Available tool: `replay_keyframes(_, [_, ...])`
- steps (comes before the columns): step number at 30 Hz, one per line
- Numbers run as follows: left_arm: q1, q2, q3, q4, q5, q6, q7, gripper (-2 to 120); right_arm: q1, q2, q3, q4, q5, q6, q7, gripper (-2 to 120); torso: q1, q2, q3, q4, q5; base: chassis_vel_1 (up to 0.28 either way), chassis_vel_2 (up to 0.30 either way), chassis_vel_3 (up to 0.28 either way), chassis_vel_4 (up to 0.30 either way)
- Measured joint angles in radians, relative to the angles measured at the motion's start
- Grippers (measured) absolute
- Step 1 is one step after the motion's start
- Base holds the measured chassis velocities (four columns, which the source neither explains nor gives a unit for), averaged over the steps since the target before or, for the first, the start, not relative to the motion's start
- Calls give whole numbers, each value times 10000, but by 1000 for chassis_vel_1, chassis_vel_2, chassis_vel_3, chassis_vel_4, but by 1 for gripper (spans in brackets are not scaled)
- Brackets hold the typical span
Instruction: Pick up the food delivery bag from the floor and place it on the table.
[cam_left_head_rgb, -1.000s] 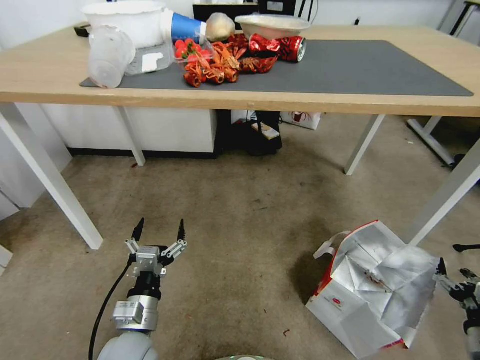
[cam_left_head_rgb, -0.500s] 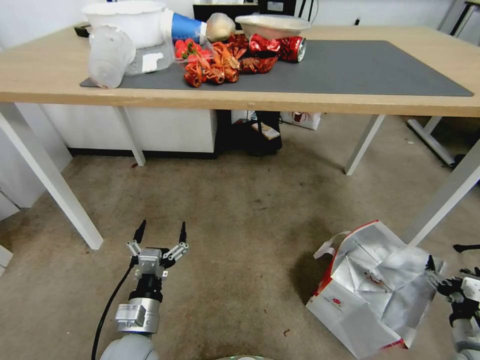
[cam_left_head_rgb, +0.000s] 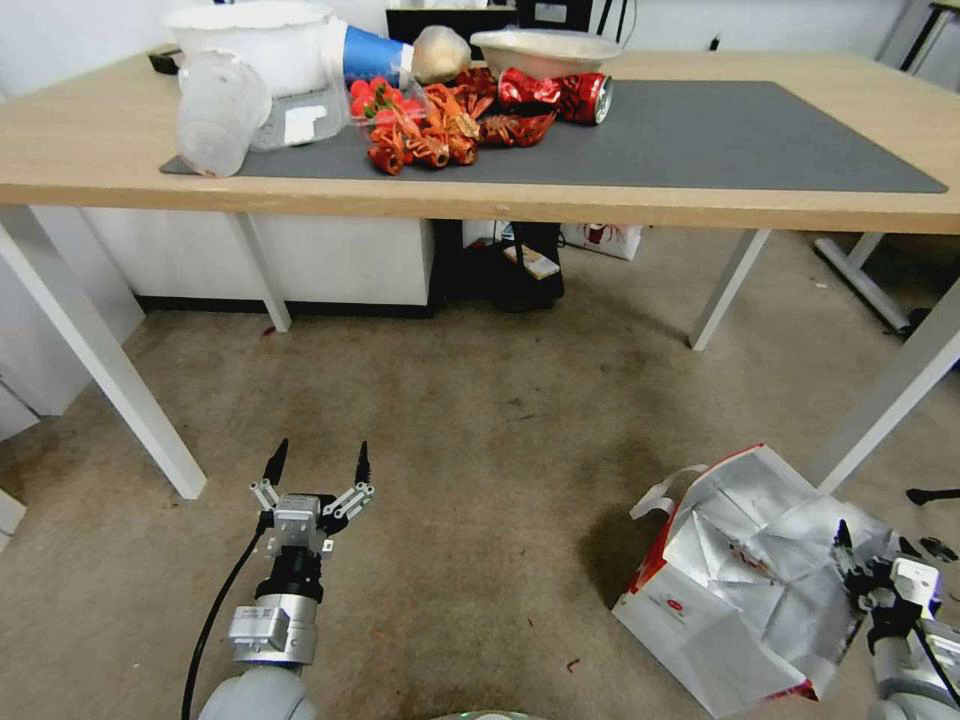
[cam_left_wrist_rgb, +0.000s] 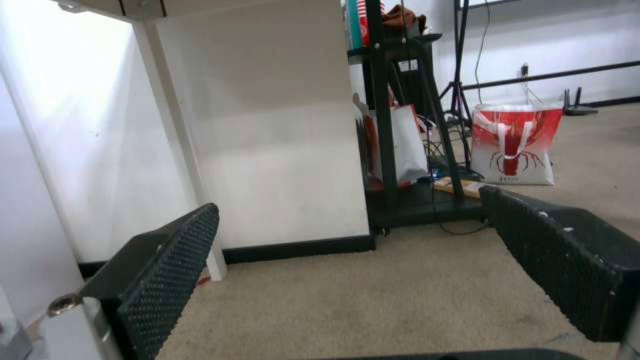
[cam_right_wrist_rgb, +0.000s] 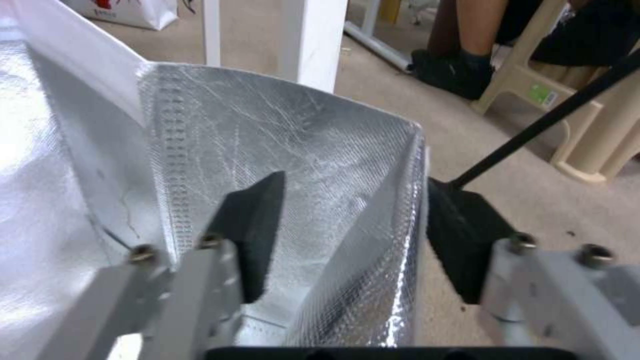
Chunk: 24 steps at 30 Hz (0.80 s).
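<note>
The food delivery bag sits on the floor at the right, its mouth gaping and its silver foil lining crumpled, a white handle on its left side. My right gripper is closing at the bag's right rim. In the right wrist view one finger is inside against the foil wall and the other is outside it, so the right gripper straddles the rim. My left gripper hangs open above bare floor at the left, holding nothing. The table stands beyond.
White tubs, red crayfish, strawberries and a crushed can crowd the mat's left end; its right end is bare. A white table leg stands just behind the bag. A small red-print bag sits under the table. A person's legs and a beige chair are nearby.
My right gripper has moved left and forward from the picture's edge onto the bag's right rim. The left arm has hardly moved.
</note>
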<state>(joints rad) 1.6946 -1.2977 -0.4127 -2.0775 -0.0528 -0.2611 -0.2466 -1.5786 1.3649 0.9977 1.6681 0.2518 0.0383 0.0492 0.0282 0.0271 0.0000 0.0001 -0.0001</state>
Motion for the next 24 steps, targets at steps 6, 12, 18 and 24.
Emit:
replay_keyframes(6, [-16,4,-6,-8,4,-16,-9,98,-41,1,-4,94,90,-31,5,28,1,0,0,0,0,0,0,0,0])
replay_keyframes(12, [-22,8,-6,-9,8,-55,-11,98,-140,-2,-3,180,92,-21,8,6,1,1,0,-1,0,0,0,0,0])
replay_keyframes(18, [-12,47,-32,-12,20,-67,-17,98,-224,-4,16,219,92,56,8,0,0,0,0,0,1,0,0,0,0])
replay_keyframes(24, [-7,48,-33,-12,33,-70,-37,98,-325,-14,15,265,93,147,8,0,1,1,-1,-1,1,0,0,0,0])
